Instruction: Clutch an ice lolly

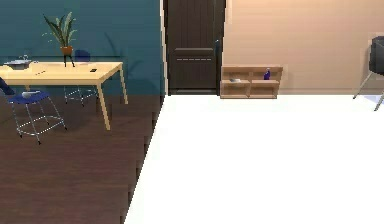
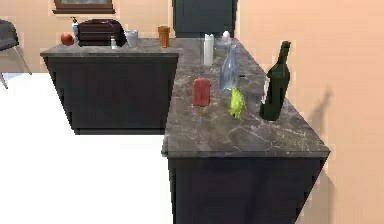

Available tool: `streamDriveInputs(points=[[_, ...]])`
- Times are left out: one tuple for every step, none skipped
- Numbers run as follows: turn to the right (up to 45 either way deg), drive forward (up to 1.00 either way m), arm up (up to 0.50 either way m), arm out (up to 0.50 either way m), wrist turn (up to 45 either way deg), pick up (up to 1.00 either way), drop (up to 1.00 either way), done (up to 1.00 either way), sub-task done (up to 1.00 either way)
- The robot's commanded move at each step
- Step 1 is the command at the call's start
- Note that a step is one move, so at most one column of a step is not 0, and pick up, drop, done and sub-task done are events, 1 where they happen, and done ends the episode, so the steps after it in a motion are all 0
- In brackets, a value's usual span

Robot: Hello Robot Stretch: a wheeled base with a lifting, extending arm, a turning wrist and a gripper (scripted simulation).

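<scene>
I am looking out at a dark stone counter. A small red thing is standing on its top, and it is looking like an ice lolly on a stick. A little green thing is lying just beside it, toward the arm side view's right. A clear bottle is standing near them, farther back, and a tall dark bottle is standing by the wall. I cannot tell how my jaws are standing. In front of me, a wooden table is holding a potted plant, with a blue chair tucked beside it and a dark door farther on.
</scene>
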Motion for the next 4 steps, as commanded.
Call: streamDriveInputs(points=[[0.0,0.00,0.50,0.00,0.0,0.00,0.00,0.00,0.00],[0.0,0.00,0.38,0.00,0.0,0.00,0.00,0.00,0.00],[0.0,0.00,0.00,0.48,0.0,0.00,0.00,0.00,0.00],[0.0,0.00,0.00,0.00,45.0,0.00,0.00,0.00,0.00]])
